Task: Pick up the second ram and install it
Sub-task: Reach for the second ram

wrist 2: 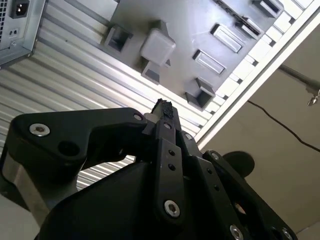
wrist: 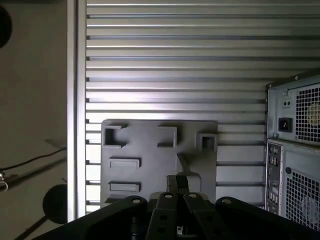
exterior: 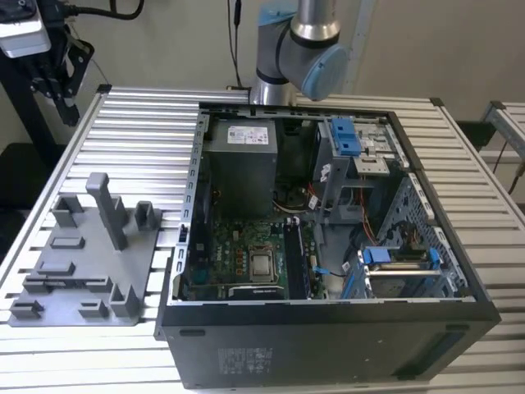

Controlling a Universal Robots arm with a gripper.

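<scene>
The black robot hand point(wrist 2: 163, 111) is seen clenched shut above the grey plastic plate with posts point(wrist 2: 200, 25), laid on the ribbed metal worktop point(wrist 2: 65, 75) beside the open computer case point(exterior: 328, 246).

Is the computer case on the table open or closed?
Open. In the exterior view the computer case has no side cover, so its motherboard and power supply are exposed.
</scene>
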